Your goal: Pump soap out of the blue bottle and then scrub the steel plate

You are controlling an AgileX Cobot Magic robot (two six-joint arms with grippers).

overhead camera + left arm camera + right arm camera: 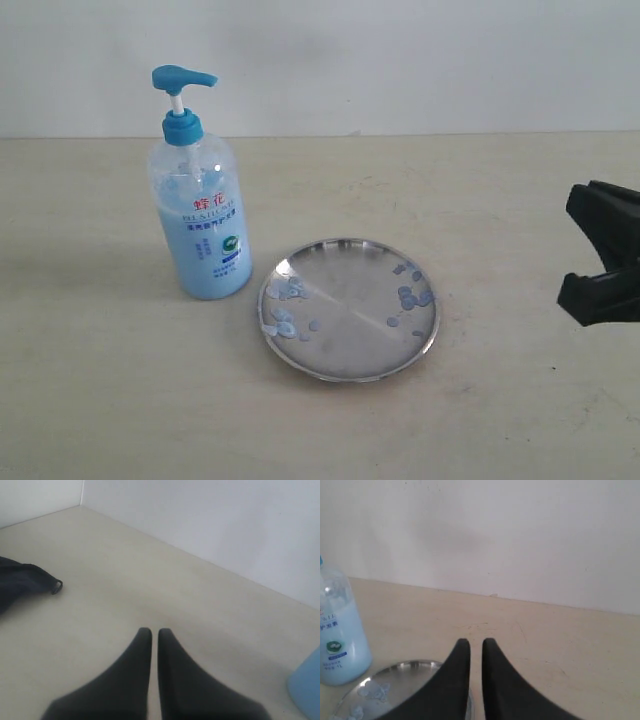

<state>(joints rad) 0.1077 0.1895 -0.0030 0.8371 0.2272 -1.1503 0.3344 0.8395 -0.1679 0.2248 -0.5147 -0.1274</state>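
The blue bottle (200, 215) stands upright at left centre, its blue pump head (182, 78) raised. Just right of it lies the steel plate (350, 345), with soap (290, 300) in small bluish blobs along its left and right sides. My right gripper (476, 641) is shut and empty, hovering beyond the plate's (405, 672) right rim and apart from the bottle (340, 640). Black parts of that gripper (605, 225) show at the exterior view's right edge. My left gripper (151, 630) is shut and empty over bare table, with the bottle's base (307, 692) off to one side.
A dark cloth-like object with a small ring (25, 580) lies on the table in the left wrist view; it does not show in the exterior view. A white wall (400, 60) closes the table's far edge.
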